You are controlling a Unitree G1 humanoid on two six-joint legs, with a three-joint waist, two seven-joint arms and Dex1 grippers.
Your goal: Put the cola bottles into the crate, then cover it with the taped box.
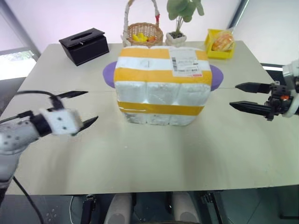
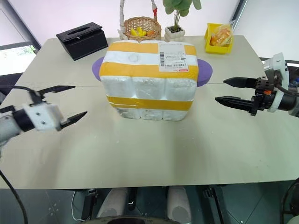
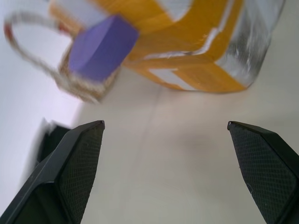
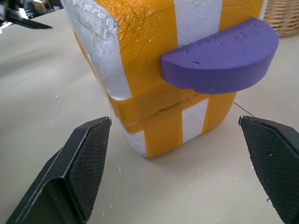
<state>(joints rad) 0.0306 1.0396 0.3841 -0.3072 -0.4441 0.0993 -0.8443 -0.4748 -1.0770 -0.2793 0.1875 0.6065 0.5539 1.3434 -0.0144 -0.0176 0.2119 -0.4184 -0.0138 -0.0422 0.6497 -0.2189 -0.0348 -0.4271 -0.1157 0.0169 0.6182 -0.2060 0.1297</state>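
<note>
**How my arms and grippers look**

My left gripper (image 1: 80, 108) has two thin black fingers that end in sharp points. Behind them sits a white block with small dark screws, then a grey metal forearm. A black cable runs along this arm. My right gripper (image 2: 223, 90) has the same black fingers, a white housing and an orange detail. The inner pads (image 4: 88, 161) carry a fine grid pattern.

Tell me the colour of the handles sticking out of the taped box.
Purple handles on the taped box; right wrist view shows it best.
</note>
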